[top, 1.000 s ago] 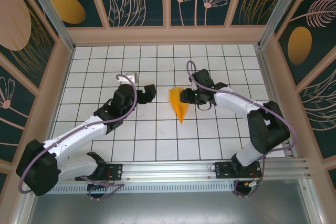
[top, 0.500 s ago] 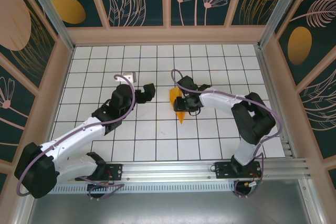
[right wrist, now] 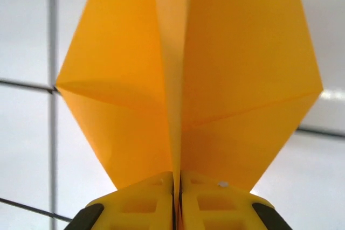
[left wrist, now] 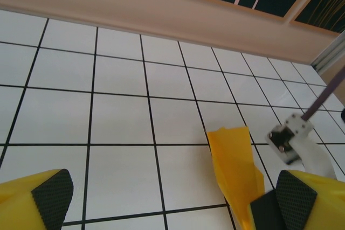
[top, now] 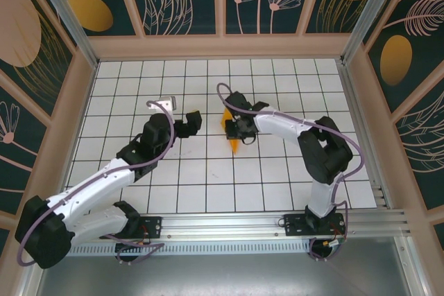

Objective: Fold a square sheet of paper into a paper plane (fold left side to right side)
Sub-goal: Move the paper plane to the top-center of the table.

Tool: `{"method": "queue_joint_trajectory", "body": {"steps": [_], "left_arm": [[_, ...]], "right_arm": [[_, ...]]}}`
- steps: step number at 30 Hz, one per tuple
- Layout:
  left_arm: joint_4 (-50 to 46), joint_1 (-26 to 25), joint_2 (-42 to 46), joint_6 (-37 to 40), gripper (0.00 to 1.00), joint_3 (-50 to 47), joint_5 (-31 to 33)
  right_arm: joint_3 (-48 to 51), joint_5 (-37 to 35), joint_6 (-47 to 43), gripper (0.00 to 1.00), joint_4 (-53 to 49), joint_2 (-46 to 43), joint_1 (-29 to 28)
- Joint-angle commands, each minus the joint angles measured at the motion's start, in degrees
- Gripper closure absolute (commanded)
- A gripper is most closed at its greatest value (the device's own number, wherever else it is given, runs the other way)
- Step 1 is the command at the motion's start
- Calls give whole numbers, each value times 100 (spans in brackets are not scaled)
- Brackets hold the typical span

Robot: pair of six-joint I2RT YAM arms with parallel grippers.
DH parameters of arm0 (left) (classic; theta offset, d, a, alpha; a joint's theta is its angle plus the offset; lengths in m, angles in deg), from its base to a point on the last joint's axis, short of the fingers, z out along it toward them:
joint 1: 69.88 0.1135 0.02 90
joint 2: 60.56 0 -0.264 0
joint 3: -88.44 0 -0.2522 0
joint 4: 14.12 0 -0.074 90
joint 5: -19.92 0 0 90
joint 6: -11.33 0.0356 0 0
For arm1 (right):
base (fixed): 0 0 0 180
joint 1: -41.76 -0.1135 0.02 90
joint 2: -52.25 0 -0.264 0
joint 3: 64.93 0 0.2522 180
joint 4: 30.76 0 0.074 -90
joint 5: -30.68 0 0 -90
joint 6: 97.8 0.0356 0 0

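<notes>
Plane (top: 234, 142): thin orange paper, sharp creases, pointed dart shape, at mid tabletop (top: 208, 178), which has glossy white grid tiles. Right tool (right wrist: 177, 181) is pinched narrow on the plane's centre ridge. Left tool (left wrist: 167, 203) is spread wide to the plane's left, near but apart. Open tiles surround the plane.

Open surface (top: 208, 185) lies between the arms. The paper plane (top: 235, 145), clamped in the right pincer (top: 232, 128), blocks the centre.
</notes>
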Motion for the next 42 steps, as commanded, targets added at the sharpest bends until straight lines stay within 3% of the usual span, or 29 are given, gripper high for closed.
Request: {"method": "queue_joint_trajectory", "body": {"steps": [1,11,15,29,42], "left_arm": [[-209,9,327,233,1,-142,320],[-554,4,769,448,2,-305,587],[-563,10,766,495,1,-296,571],[-535,15,650,491,1,-264,542],[-553,6,636,465,2,-159,439]], "right_arm": [[-880,-482,-225,87,-713,452,10],[-3493,-233,-361,87,-1728,2116,222],[-4063,-285,-495,87,-2023,2625,256],[-3982,-226,-519,86,-1863,3010,359],[-3938,-304,-459,71,-2021,2406,261]]}}
